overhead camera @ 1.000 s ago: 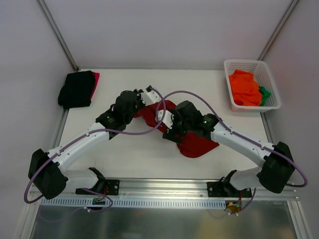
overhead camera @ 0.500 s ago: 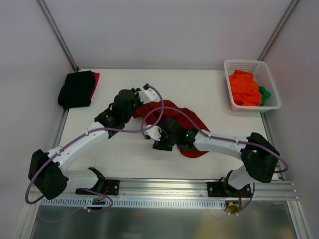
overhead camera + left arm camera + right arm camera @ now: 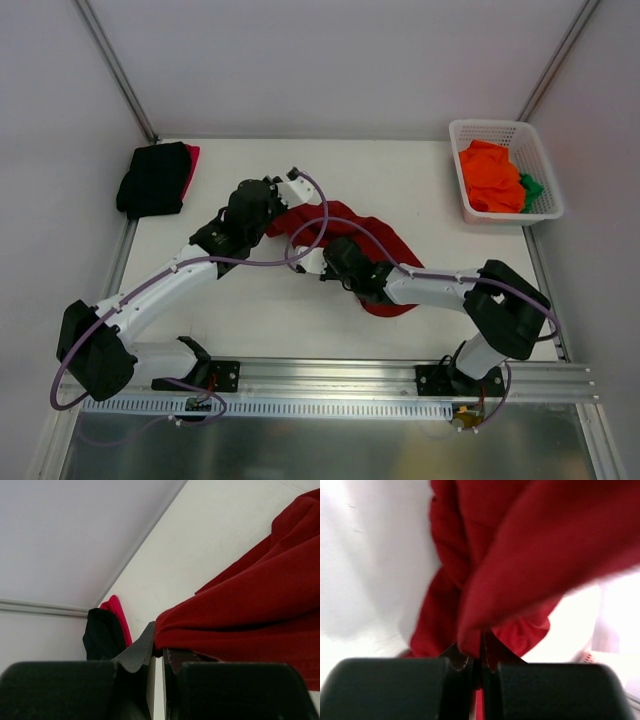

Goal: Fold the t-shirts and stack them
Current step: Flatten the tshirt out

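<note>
The dark red t-shirt (image 3: pixel 300 222), of soft, matte knitted cloth, is crumpled in a loose diagonal heap near the middle of the desk (image 3: pixel 400 170), running from left of centre toward the near right. One thick, rolled edge is clamped in the left pincer (image 3: pixel 159 652), whose jaws are closed tight on it. A second bunch is pinched in the right pincer (image 3: pixel 480 652), whose jaws are likewise fully closed on the cloth.

The step in hand is judged to be spreading the garment flat before it is folded. This is best done if the two holds are drawn apart evenly and kept low, so that the limp fabric is pulled taut without being twisted. Whether one layer or several is caught cannot be told, so this should be checked once the cloth is raised. The fabric drapes heavily and creases in rounded ridges.

At the far-left corner a black folded t-shirt (image 3: pixel 152 180) is laid over a bright red t-shirt (image 3: pixel 192 160), of which only an edge is seen. At the far-right corner a white plastic lattice basket (image 3: pixel 488 127) is filled with a rumpled orange t-shirt (image 3: pixel 490 178) and a green t-shirt (image 3: pixel 532 187).
</note>
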